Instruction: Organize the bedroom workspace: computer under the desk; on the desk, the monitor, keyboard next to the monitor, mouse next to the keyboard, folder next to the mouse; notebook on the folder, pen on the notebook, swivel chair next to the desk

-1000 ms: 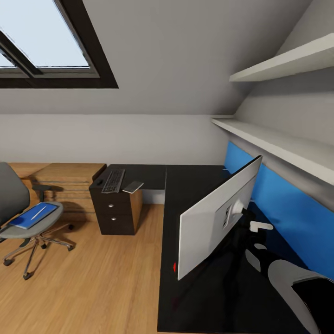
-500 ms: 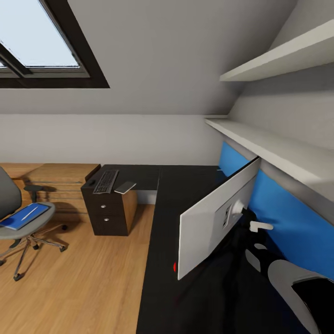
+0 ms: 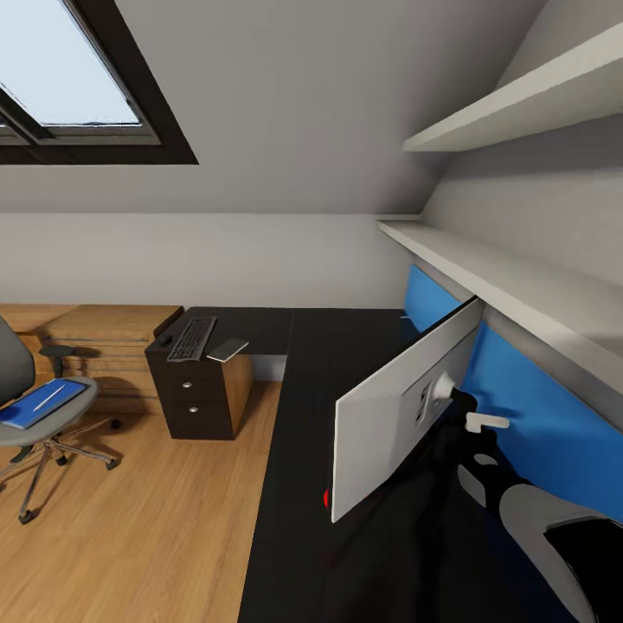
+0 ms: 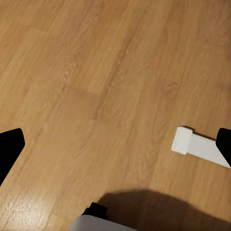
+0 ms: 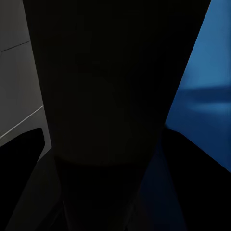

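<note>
My right gripper (image 5: 108,161) is shut on the black stand of the monitor (image 3: 394,420). The monitor hangs tilted over the glossy black desk (image 3: 333,346) with its pale back toward me. At the desk's far left end lie the keyboard (image 3: 191,337), the dark mouse (image 3: 164,340) and the grey notebook (image 3: 228,350). The grey swivel chair (image 3: 17,428) stands on the floor at the left, carrying the blue folder (image 3: 30,411) with the pen (image 3: 45,399) on it. My left gripper (image 4: 115,144) is open over bare wood floor. The computer is out of view.
A black two-drawer unit (image 3: 197,400) stands under the desk's left end, with low light-wood shelving (image 3: 104,333) behind the chair. A blue wall panel (image 3: 528,398) and two white shelves (image 3: 502,277) run along the right wall. A white flat piece (image 4: 192,144) lies on the floor.
The camera has moved, so the chair, drawer unit and desk end have slid left in the picture. The monitor and my right arm keep their place in the view.
</note>
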